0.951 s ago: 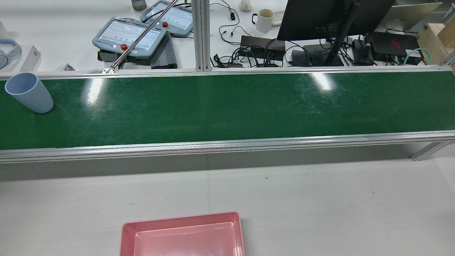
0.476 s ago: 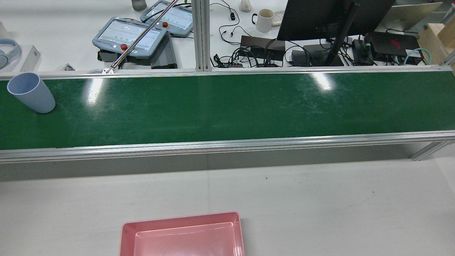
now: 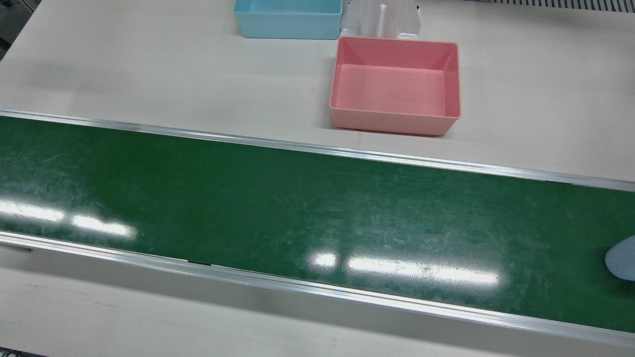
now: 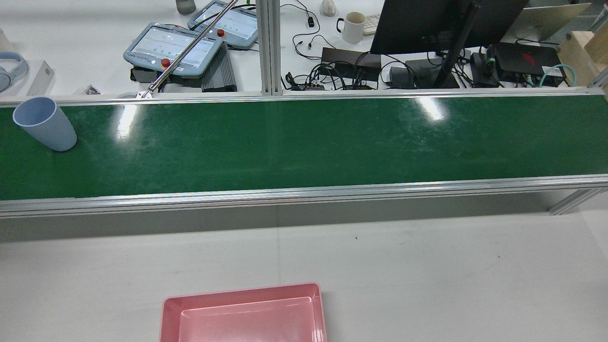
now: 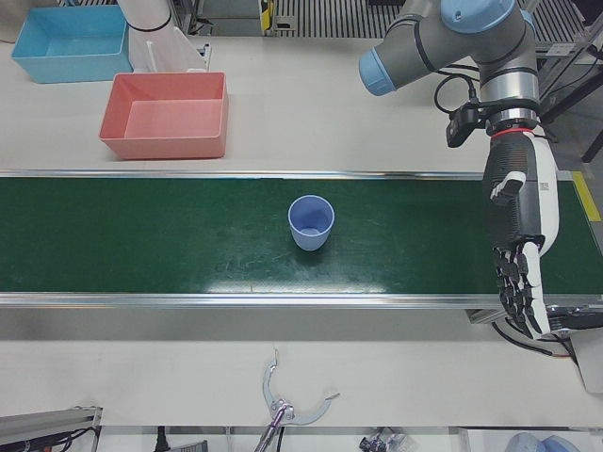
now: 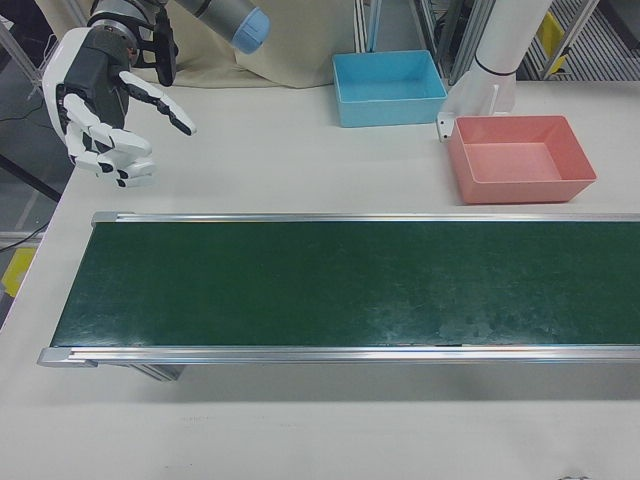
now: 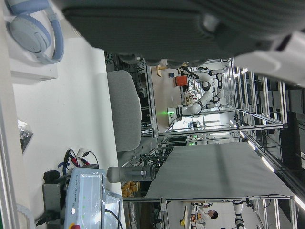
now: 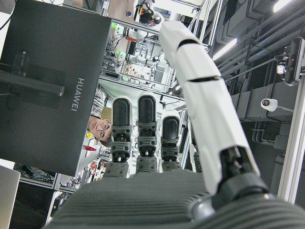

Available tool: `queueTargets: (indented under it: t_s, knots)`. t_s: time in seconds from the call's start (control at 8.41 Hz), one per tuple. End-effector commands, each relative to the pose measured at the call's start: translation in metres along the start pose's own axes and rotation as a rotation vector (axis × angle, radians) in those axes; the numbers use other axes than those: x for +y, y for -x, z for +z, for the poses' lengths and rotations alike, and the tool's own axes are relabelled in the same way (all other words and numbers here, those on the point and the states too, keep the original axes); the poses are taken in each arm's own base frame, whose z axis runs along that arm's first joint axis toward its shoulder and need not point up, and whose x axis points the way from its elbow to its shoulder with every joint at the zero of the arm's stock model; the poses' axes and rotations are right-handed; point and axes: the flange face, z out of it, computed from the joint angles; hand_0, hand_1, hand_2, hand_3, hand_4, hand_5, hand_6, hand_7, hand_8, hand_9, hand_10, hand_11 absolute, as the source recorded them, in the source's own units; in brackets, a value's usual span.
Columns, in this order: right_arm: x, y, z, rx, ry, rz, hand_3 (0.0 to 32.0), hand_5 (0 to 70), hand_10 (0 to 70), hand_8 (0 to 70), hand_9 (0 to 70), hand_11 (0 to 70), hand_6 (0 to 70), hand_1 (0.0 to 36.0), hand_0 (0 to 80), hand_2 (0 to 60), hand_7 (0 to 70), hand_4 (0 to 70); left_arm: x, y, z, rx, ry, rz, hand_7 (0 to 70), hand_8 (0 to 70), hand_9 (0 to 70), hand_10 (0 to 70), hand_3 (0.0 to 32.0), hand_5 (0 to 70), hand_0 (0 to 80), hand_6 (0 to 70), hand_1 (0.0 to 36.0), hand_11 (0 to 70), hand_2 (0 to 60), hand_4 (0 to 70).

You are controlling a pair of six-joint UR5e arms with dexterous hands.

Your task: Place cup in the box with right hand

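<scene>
A light blue cup (image 4: pixel 45 124) stands upright on the green conveyor belt (image 4: pixel 308 142), near its left end in the rear view. The front view catches only its edge (image 3: pixel 622 259); the left-front view shows the cup (image 5: pixel 311 222) mid-belt. The pink box (image 3: pixel 392 121) sits empty on the white table beside the belt. My right hand (image 6: pixel 105 105) hovers open above the table off the belt's far end, fingers spread, far from the cup. My left hand (image 5: pixel 518 250) hangs open over the belt's other end, fingers down, holding nothing.
An empty blue box (image 3: pixel 287 22) stands behind the pink one, next to an arm pedestal (image 3: pixel 381 20). Beyond the belt lie teach pendants (image 4: pixel 173 47), a mug (image 4: pixel 354 26), a monitor (image 4: pixel 441 23) and cables. A metal tool (image 5: pixel 283 405) lies on the near table.
The cup has drifted a little to the right along the belt in the rear view. Nothing else has moved there.
</scene>
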Motion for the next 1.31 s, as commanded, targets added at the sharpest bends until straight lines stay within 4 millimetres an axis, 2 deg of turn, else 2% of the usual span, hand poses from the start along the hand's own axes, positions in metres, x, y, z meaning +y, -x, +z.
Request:
queueTargets:
  t_s: [0.0, 0.48, 0.71, 0.95, 1.19]
  knots:
    - [0.0000, 0.0000, 0.0000, 0.000, 0.000, 0.001, 0.0, 19.2, 27.4, 35.9, 45.6, 43.0, 18.8, 36.0, 80.0, 14.0, 64.2, 13.0, -0.0002, -0.0003, 0.0001, 0.001, 0.000, 0.000, 0.0, 0.0, 0.0, 0.0, 0.0, 0.0, 0.0, 0.0, 0.0, 0.0, 0.0, 0.0]
    - [0.0000, 0.0000, 0.0000, 0.000, 0.000, 0.000, 0.0, 19.1, 27.1, 35.5, 44.8, 42.7, 18.3, 36.0, 80.0, 12.1, 61.9, 11.1, -0.0004, -0.0002, 0.0000, 0.001, -0.001, 0.000, 0.0, 0.0, 0.0, 0.0, 0.0, 0.0, 0.0, 0.0, 0.0, 0.0, 0.0, 0.0]
    - [0.0000, -0.0001, 0.0000, 0.001, 0.000, 0.001, 0.0, 19.2, 27.4, 35.9, 45.5, 43.1, 18.7, 36.0, 80.0, 12.8, 63.5, 12.5, -0.0004, -0.0003, 0.0000, 0.001, -0.001, 0.000, 0.0, 0.0, 0.0, 0.0, 0.0, 0.0, 0.0, 0.0, 0.0, 0.0, 0.0, 0.0]
    - [0.0000, -0.0001, 0.0000, 0.001, 0.000, 0.001, 0.0, 19.0, 26.7, 35.1, 44.2, 42.2, 17.9, 36.0, 80.0, 11.8, 60.4, 11.2, -0.0002, -0.0001, 0.0001, 0.000, 0.001, 0.000, 0.0, 0.0, 0.0, 0.0, 0.0, 0.0, 0.0, 0.0, 0.0, 0.0, 0.0, 0.0]
    - [0.0000, 0.0000, 0.0000, 0.000, 0.000, 0.000, 0.0, 19.1, 26.8, 35.2, 44.3, 42.3, 18.0, 36.0, 80.0, 11.3, 60.6, 11.2, -0.0008, -0.0001, 0.0003, -0.001, -0.001, 0.000, 0.0, 0.0, 0.0, 0.0, 0.0, 0.0, 0.0, 0.0, 0.0, 0.0, 0.0, 0.0]
